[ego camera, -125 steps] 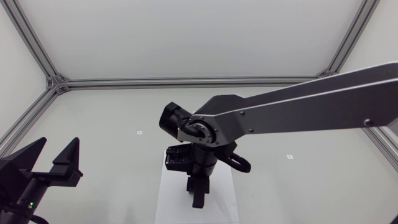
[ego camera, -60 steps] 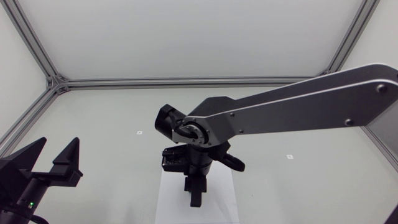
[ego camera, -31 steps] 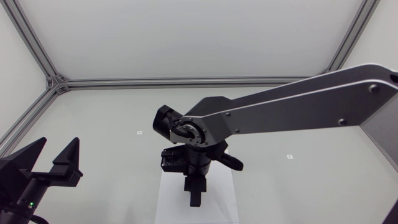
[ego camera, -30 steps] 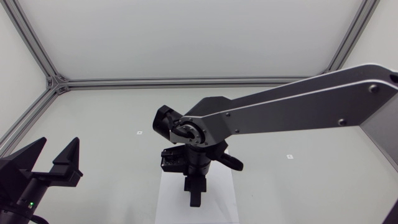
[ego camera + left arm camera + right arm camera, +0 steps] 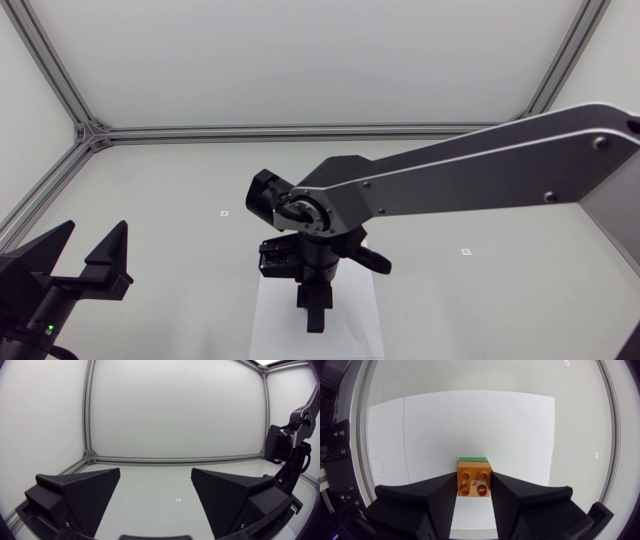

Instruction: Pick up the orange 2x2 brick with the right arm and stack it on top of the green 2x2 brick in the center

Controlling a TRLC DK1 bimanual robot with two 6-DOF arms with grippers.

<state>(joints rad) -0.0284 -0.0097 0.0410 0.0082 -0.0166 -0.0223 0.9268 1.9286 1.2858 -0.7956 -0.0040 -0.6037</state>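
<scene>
In the right wrist view the orange 2x2 brick (image 5: pixel 474 482) sits between my right gripper's (image 5: pixel 474 491) two black fingers, which press on its two sides. A strip of the green brick (image 5: pixel 472 459) shows just past the orange one, seemingly beneath it. In the head view my right arm comes in from the right, and its gripper (image 5: pixel 312 312) points down over the white sheet (image 5: pixel 270 322), hiding both bricks. My left gripper (image 5: pixel 88 256) stands open at the table's near left corner, with nothing between its fingers (image 5: pixel 80 495).
The white sheet (image 5: pixel 470 420) lies flat under the bricks in the table's middle. Small markers dot the grey tabletop (image 5: pixel 224 213). An aluminium frame (image 5: pixel 300 130) runs along the table's back and sides. My right arm (image 5: pixel 290 455) shows beyond the left gripper in the left wrist view.
My right arm has shifted slightly left over the white sheet since two seconds ago. It has held still for the last half second. The left arm has not moved.
</scene>
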